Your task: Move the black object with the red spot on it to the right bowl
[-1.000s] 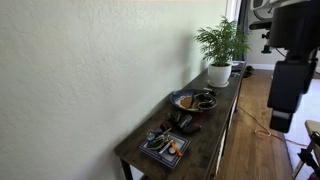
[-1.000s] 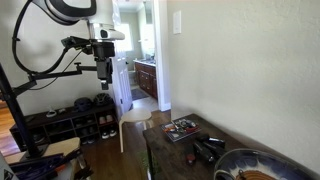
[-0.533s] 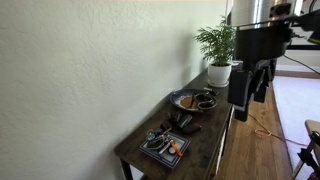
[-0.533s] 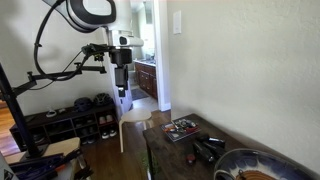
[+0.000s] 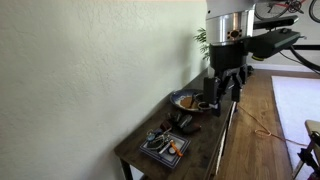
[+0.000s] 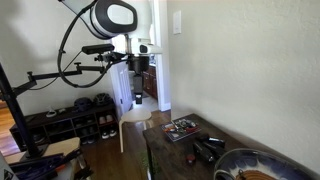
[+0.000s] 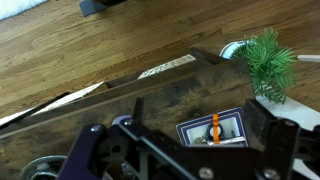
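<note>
The gripper point(image 5: 224, 98) has swung in from the floor side. It now hangs by the edge of the table point(image 5: 205, 140), near the bowl point(image 5: 177, 98), where half a second ago it was out beside the plant point(image 5: 200, 37). The arm now covers the white pot and most of the leaves. In the wrist view its fingers point(image 7: 92, 150) stand wide apart with nothing between them.

The small black object point(image 5: 183, 123) has not moved. It lies on the tabletop between the bowl and the square tray point(image 5: 150, 149), apart from the gripper. In an exterior view it shows as a dark lump point(image 6: 207, 150) just in front of the bowl's rim point(image 6: 232, 157).

The wrist view looks down on the tray with an orange piece point(image 7: 213, 127) lying in it, and on the plant at the table's end.
</note>
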Available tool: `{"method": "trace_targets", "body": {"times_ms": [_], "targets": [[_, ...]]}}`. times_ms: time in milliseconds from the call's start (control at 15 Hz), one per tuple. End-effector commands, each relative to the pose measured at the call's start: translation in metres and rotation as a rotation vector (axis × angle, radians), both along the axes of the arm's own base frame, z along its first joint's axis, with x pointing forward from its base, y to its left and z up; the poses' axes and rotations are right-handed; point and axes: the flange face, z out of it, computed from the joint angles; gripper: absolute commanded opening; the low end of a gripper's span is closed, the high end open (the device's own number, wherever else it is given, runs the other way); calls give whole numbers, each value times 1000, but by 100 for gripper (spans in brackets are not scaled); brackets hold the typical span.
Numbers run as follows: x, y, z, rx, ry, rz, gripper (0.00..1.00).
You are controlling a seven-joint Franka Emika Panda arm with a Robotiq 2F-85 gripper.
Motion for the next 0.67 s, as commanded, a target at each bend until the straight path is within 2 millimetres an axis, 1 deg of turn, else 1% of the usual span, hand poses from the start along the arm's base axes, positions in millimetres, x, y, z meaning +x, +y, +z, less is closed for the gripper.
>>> {"method": "trace_targets", "body": {"times_ms": [0, 133, 400, 467, 600], "targets": [[4, -3, -2, 0, 5, -1, 100], [9, -5, -6, 1, 12, -3, 100], [10, -5, -6, 1, 12, -2, 100], [11, -8, -11, -2, 15, 6, 100], [14, -15, -12, -1, 8, 8, 100]]}}
